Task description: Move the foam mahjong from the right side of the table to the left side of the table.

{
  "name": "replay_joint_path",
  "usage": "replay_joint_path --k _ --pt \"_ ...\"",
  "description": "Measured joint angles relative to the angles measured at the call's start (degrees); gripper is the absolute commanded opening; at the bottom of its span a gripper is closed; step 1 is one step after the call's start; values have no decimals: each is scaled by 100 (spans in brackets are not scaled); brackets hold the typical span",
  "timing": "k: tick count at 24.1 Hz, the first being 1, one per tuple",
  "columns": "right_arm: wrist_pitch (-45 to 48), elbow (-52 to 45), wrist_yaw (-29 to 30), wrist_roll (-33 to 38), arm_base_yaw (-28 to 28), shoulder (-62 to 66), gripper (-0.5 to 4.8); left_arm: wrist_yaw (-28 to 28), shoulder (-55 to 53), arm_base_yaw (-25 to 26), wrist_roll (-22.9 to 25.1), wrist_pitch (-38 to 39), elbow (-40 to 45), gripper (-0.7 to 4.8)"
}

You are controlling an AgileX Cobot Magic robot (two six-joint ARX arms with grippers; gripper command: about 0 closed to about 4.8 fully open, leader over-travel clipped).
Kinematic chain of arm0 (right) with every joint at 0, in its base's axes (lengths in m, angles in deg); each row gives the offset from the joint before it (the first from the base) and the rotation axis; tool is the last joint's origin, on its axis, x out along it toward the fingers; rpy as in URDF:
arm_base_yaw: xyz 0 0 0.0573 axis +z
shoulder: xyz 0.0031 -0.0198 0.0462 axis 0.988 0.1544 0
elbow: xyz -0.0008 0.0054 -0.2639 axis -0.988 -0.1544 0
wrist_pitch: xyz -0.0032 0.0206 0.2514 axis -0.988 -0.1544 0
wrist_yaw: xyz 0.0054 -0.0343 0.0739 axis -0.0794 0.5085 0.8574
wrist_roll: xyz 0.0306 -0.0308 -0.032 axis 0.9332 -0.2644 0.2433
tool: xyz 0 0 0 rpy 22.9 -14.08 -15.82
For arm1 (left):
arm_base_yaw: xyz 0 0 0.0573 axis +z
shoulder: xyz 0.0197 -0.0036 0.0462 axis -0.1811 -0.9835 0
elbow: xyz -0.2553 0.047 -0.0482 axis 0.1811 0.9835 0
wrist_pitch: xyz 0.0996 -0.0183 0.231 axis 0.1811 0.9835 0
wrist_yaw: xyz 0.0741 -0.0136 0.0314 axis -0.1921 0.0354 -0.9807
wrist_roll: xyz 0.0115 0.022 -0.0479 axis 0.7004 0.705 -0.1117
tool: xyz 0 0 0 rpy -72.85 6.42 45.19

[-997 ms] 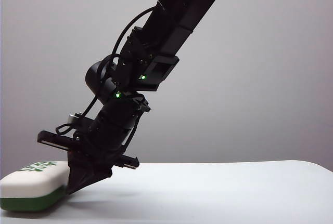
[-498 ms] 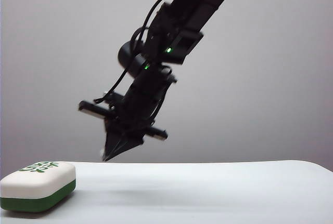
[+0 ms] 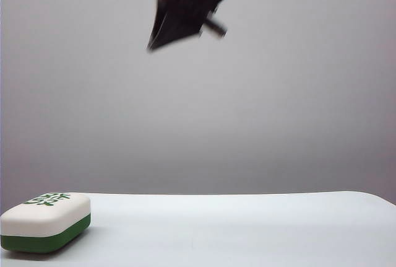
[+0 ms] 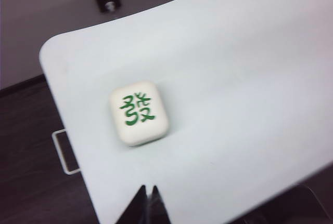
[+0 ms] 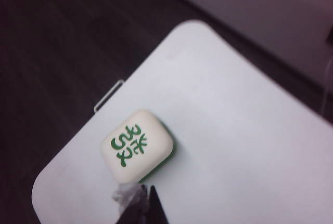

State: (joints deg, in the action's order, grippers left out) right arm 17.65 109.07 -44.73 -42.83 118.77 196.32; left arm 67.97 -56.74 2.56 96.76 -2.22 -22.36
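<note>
Foam mahjong (image 3: 45, 222) sits free at the table's (image 3: 247, 230) left end; move looks done. Left gripper (image 4: 146, 195) and right gripper (image 5: 148, 198) hang high above it, fingers pressed together, holding nothing.

White table (image 3: 260, 230) with rounded corners, foam mahjong (image 3: 44, 222) lying flat at its left end

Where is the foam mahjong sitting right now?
In the exterior view the foam mahjong lies flat at the table's far left end, near its corner, characters up, with no pincer touching it.

White-and-green foam mahjong (image 3: 44, 222), white table (image 3: 247, 230)
</note>
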Motion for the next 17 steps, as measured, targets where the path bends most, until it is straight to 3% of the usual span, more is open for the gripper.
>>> replay_joint_path --k 3,6,10,17 --pt "-356 -92 -317 -210 -291 -999 -5 -610 726 0 -120 -546 750 -5" --pt "-192 -428 -645 -317 -431 -1696 -5 -647 1132 2 -164 -1014 1132 -5" --pt "339 -2083 -1263 -348 -1213 -3366 -5 -649 1685 0 -450 -2061 1727 -5" --pt "1410 -5302 -1491 4 -2396 -6137 -5 -726 2326 2 -894 -3292 2588 -5"
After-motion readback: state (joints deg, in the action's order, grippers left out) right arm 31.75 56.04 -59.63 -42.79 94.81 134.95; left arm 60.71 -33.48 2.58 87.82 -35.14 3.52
